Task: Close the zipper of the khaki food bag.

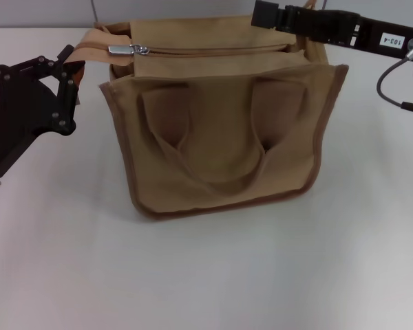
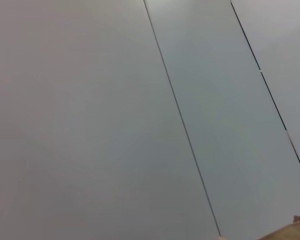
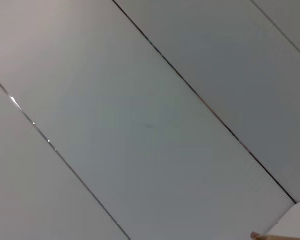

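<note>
Matte black left claw (image 1: 67, 86) with silver screws, black right arm (image 1: 337, 27), white "103-4" label (image 1: 391, 40), grey cable (image 1: 392, 86)

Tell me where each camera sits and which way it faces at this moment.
Head view: high on the robot, looking forward and down at the boxy khaki canvas food bag on the white table; shows the left tool beside the bag's left end and the right tool at its far right top.
Left wrist view: faces pale wall panels; no tool visible.
Right wrist view: likewise faces panels; no tool visible.
Shared: both wrist views catch only a tan sliver, probably the bag, at their edge.
</note>
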Controlling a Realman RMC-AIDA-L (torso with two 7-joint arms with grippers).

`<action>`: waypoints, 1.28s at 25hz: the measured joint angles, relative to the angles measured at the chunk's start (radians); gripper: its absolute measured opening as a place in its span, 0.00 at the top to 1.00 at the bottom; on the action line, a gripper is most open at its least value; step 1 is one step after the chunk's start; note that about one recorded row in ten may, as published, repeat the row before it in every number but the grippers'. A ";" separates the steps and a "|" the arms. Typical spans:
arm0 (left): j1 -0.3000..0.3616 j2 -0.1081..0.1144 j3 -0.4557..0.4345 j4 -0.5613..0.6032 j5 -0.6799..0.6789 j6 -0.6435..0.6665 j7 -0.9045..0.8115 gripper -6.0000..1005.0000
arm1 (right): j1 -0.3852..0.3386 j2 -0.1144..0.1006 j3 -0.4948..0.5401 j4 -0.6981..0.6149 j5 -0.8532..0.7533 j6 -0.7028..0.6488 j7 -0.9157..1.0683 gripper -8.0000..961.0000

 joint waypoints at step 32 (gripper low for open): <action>0.004 0.001 -0.010 -0.013 -0.014 0.009 -0.005 0.98 | 0.060 0.023 -0.165 -0.243 -0.037 0.054 -0.188 0.19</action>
